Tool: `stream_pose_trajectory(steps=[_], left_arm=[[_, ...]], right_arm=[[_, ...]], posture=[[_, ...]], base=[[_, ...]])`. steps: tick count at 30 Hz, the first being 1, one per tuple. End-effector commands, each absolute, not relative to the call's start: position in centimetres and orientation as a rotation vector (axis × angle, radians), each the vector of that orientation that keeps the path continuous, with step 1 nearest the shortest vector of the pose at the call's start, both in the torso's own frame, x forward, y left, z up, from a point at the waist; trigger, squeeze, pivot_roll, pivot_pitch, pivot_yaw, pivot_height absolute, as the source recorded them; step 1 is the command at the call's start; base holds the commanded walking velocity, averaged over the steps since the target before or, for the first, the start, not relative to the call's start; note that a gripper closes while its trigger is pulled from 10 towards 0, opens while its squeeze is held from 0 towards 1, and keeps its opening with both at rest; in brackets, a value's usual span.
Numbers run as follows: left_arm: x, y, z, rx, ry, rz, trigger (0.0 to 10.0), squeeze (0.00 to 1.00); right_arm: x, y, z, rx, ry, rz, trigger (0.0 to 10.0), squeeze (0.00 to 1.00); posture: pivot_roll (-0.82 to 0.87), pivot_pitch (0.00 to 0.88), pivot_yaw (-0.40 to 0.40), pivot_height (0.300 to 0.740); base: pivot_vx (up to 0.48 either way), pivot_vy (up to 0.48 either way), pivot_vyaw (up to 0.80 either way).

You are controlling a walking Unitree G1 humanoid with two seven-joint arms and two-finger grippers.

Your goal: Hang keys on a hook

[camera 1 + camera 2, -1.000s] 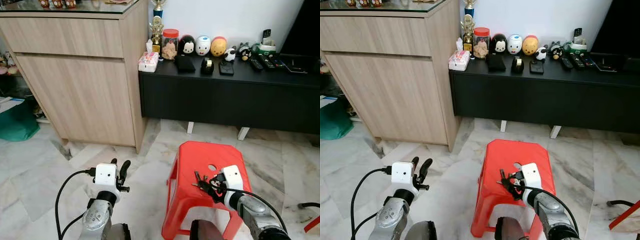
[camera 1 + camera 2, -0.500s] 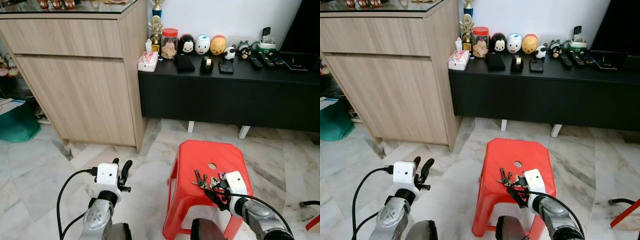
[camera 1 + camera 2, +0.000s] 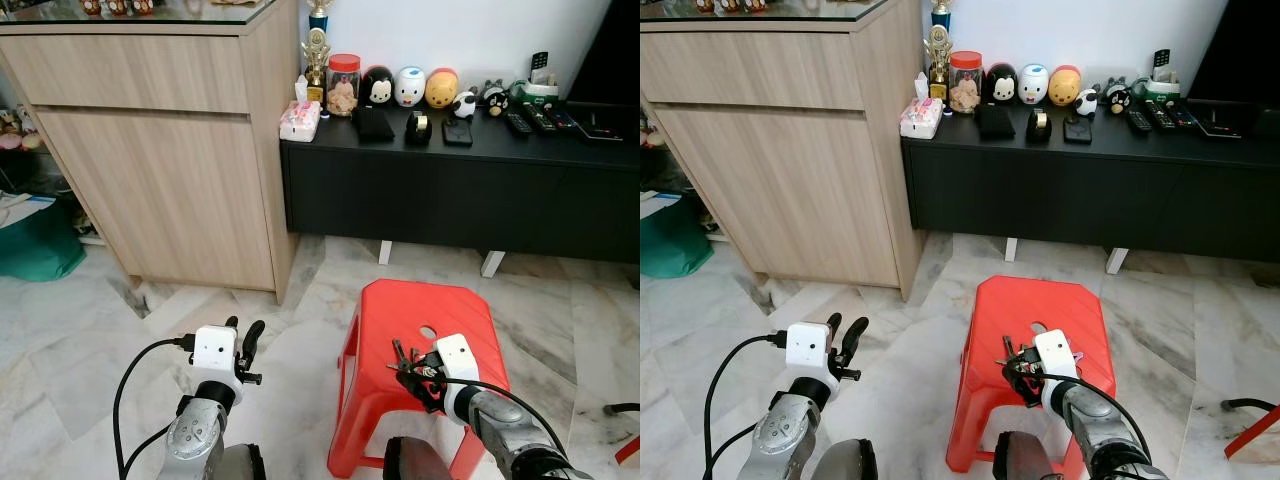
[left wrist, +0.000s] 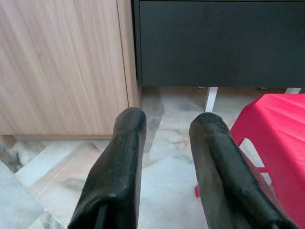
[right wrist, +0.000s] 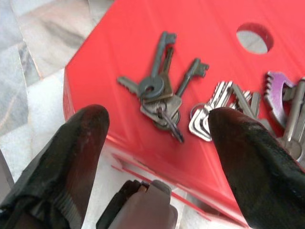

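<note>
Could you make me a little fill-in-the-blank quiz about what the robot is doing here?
1. The keys lie on a plastic stool coloured ____.
2. The right gripper hovers at the keys with its fingers ____.
3. The left gripper holds ____.
4. The stool's top has a round ____ in it.

Missing words: red; open; nothing; hole

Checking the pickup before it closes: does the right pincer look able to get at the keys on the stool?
Probably yes: the right pincer is open just above the keys, which lie uncovered on the red stool.
</note>
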State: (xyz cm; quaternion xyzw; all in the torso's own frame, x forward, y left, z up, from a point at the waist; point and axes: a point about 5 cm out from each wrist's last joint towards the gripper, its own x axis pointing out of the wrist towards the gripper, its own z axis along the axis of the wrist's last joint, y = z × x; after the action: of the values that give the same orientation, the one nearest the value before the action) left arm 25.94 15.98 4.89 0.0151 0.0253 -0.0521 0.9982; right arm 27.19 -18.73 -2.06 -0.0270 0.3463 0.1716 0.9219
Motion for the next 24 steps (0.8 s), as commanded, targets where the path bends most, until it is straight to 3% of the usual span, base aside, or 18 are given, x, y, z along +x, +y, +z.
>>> stream_pose_trajectory(steps=[1, 4, 5, 6, 7, 8, 10, 11, 12, 13, 15, 16, 17, 24], left_arm=[[26.16, 15.97, 5.05, 0.032, 0.055, -0.106, 10.0, 0.00], [26.20, 15.92, 5.07, 0.032, 0.054, -0.106, 10.0, 0.00], [26.20, 15.92, 5.07, 0.031, 0.053, -0.107, 10.0, 0.00], [26.20, 15.92, 5.07, 0.031, 0.053, -0.107, 10.0, 0.00], [26.21, 15.91, 5.07, 0.031, 0.053, -0.107, 10.0, 0.00], [26.21, 15.90, 5.06, 0.031, 0.053, -0.108, 10.0, 0.00], [26.21, 15.89, 5.06, 0.031, 0.054, -0.108, 10.0, 0.00], [26.21, 15.90, 5.05, 0.032, 0.054, -0.108, 10.0, 0.00], [26.21, 15.91, 5.05, 0.032, 0.055, -0.108, 10.0, 0.00], [26.21, 15.91, 5.06, 0.033, 0.055, -0.108, 10.0, 0.00], [26.21, 15.90, 5.06, 0.033, 0.055, -0.108, 10.0, 0.00], [26.21, 15.90, 5.06, 0.033, 0.055, -0.108, 10.0, 0.00], [26.24, 15.89, 5.05, 0.033, 0.055, -0.109, 10.0, 0.00], [26.28, 15.91, 5.09, 0.036, 0.056, -0.111, 10.0, 0.00]], right_arm=[[27.57, -18.75, -1.86, -0.077, 0.721, 0.339, 10.0, 0.00], [27.61, -18.79, -1.82, -0.081, 0.721, 0.341, 10.0, 0.00], [27.63, -18.80, -1.80, -0.082, 0.722, 0.341, 7.2, 0.00], [27.63, -18.80, -1.80, -0.082, 0.722, 0.341, 7.2, 0.00], [27.72, -18.91, -1.74, -0.087, 0.722, 0.334, 1.0, 0.00], [27.75, -18.99, -1.71, -0.090, 0.723, 0.328, 0.0, 0.00], [27.78, -19.10, -1.71, -0.092, 0.725, 0.318, 0.0, 0.00], [27.77, -19.11, -1.72, -0.092, 0.726, 0.317, 0.8, 0.00], [27.77, -19.10, -1.72, -0.092, 0.726, 0.316, 0.8, 0.00], [27.74, -19.10, -1.75, -0.092, 0.729, 0.315, 2.3, 0.00], [27.70, -19.10, -1.80, -0.094, 0.732, 0.314, 2.9, 0.00], [27.69, -19.11, -1.82, -0.094, 0.733, 0.314, 3.6, 0.00], [27.58, -19.07, -1.93, -0.093, 0.739, 0.312, 10.0, 0.00], [27.13, -18.99, -2.40, -0.097, 0.774, 0.309, 10.0, 0.00]], posture=[[-0.02, 0.000, -0.012, 0.592], [-0.02, 0.000, -0.011, 0.592], [-0.02, 0.000, -0.011, 0.592], [-0.02, 0.000, -0.011, 0.592], [-0.02, 0.000, -0.010, 0.592], [-0.02, 0.000, -0.010, 0.592], [-0.02, 0.000, -0.010, 0.592], [-0.02, 0.000, -0.010, 0.592], [-0.02, 0.000, -0.009, 0.592], [-0.02, 0.000, -0.009, 0.592], [-0.02, 0.000, -0.008, 0.592], [-0.02, 0.000, -0.008, 0.592], [-0.02, 0.000, -0.006, 0.592], [-0.02, 0.000, -0.005, 0.592]], base=[[0.000, 0.000, 0.00], [0.000, 0.000, 0.00], [0.000, 0.000, 0.00], [0.000, 0.000, 0.00], [0.000, 0.000, 0.00], [0.000, 0.000, 0.00], [0.000, 0.000, 0.00], [0.000, 0.000, 0.00], [0.000, 0.000, 0.00], [0.000, 0.000, 0.00], [0.000, 0.000, 0.00], [0.000, 0.000, 0.00], [0.000, 0.000, 0.00], [0.000, 0.000, 0.00]])
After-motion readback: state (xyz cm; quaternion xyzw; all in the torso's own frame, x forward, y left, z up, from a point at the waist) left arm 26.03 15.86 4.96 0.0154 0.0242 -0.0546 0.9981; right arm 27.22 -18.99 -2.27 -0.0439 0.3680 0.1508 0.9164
